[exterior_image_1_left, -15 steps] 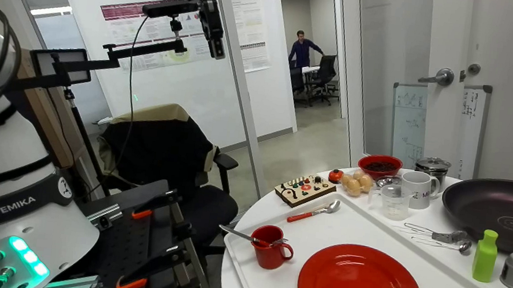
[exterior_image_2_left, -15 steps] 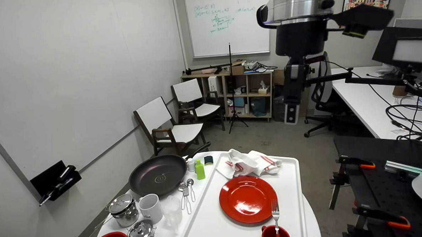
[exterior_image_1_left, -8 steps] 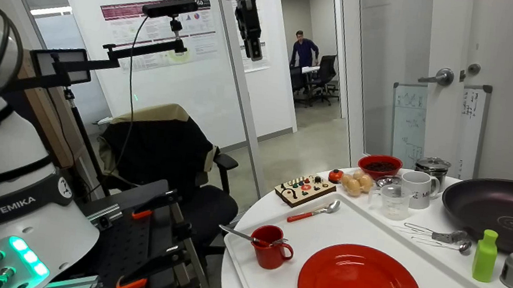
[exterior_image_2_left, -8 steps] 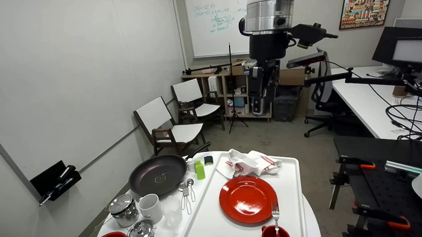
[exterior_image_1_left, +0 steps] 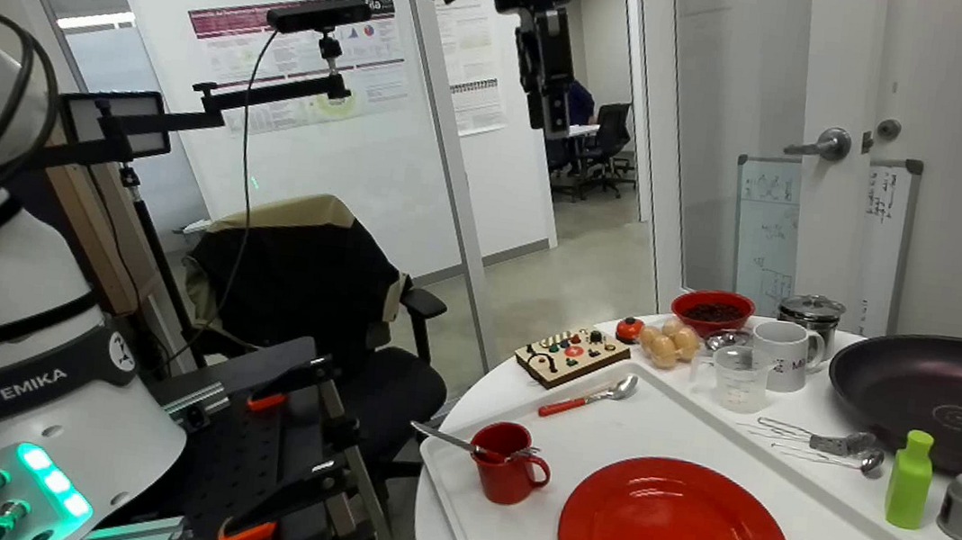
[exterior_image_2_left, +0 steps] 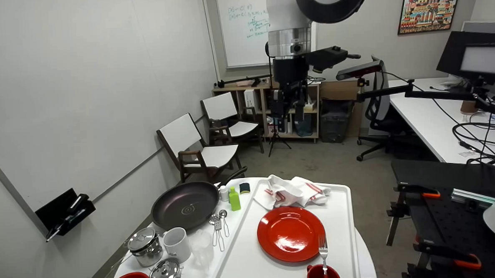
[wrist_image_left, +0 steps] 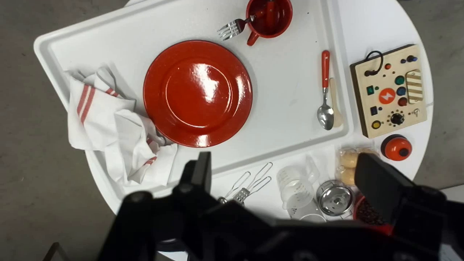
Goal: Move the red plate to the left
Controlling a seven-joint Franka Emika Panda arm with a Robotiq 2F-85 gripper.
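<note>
The red plate (wrist_image_left: 197, 94) is large, round and glossy. It lies flat on a white tray (wrist_image_left: 290, 76) in the wrist view, and it shows in both exterior views (exterior_image_1_left: 668, 536) (exterior_image_2_left: 290, 237). My gripper (wrist_image_left: 286, 170) is open and empty, its two black fingers wide apart in the wrist view. The gripper is high above the table in both exterior views (exterior_image_1_left: 552, 124) (exterior_image_2_left: 288, 112), well apart from the plate. In the wrist view the plate lies above and left of the fingers. The whole plate shows there.
A white cloth (wrist_image_left: 98, 108) lies against the plate's edge. A red mug (wrist_image_left: 277, 18) holding cutlery stands close by, with a fork (wrist_image_left: 232, 29) sticking out towards the plate. A spoon (wrist_image_left: 325, 94) lies on the tray. A pan (exterior_image_2_left: 185, 206) and a green bottle (exterior_image_2_left: 234, 199) stand beside the tray.
My gripper has moved right in an exterior view and left in another, staying high. Two fingers now show apart where one showed before. The plate, mug and cloth have not moved.
</note>
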